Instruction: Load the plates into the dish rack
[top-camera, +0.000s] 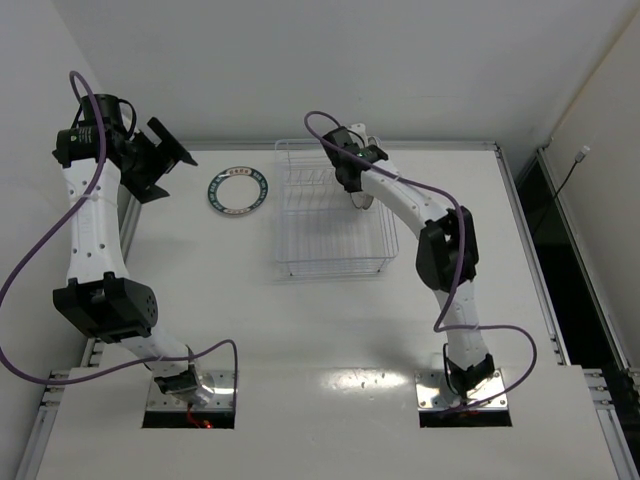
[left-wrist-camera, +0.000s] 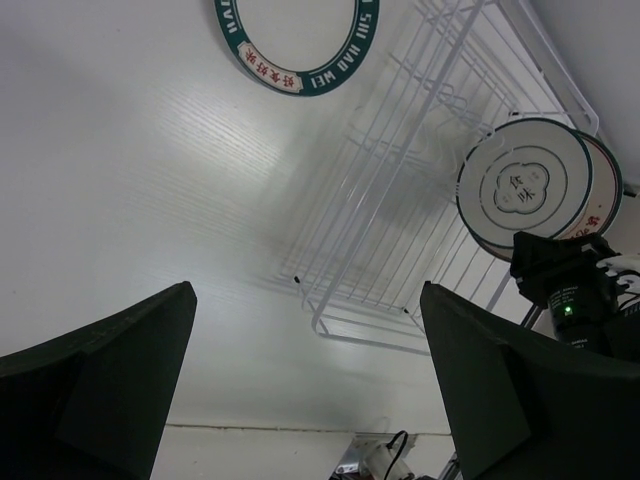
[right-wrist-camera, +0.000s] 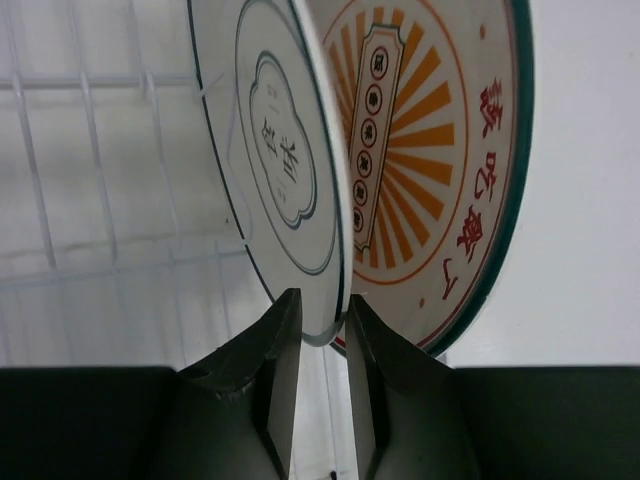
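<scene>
Fingers (right-wrist-camera: 278, 380) of right end effector (right-wrist-camera: 322, 318), barely parted, straddle rim of pale grey plate (right-wrist-camera: 280, 150); grip uncertain.

My left arm (top-camera: 90, 235) and my right arm (top-camera: 405, 200) are built alike: smooth white shells between chunky black joint housings. A loose purple cable (top-camera: 90, 97) trails the left one in long loops, and a second purple cable (top-camera: 510, 328) does so on the right. Each arm is bolted to a silvery metal plate, the left base plate (top-camera: 215, 382) and the right base plate (top-camera: 432, 392); a bit of red wiring (top-camera: 205, 423) shows by the left. My left gripper (left-wrist-camera: 307, 290) has broad, matte dark slab fingers (left-wrist-camera: 110, 390). My right gripper (right-wrist-camera: 322, 300) has narrower dark blades (right-wrist-camera: 275, 380) with flat inner faces. A small green light (left-wrist-camera: 567, 310) glows on my right wrist's black housing.
</scene>
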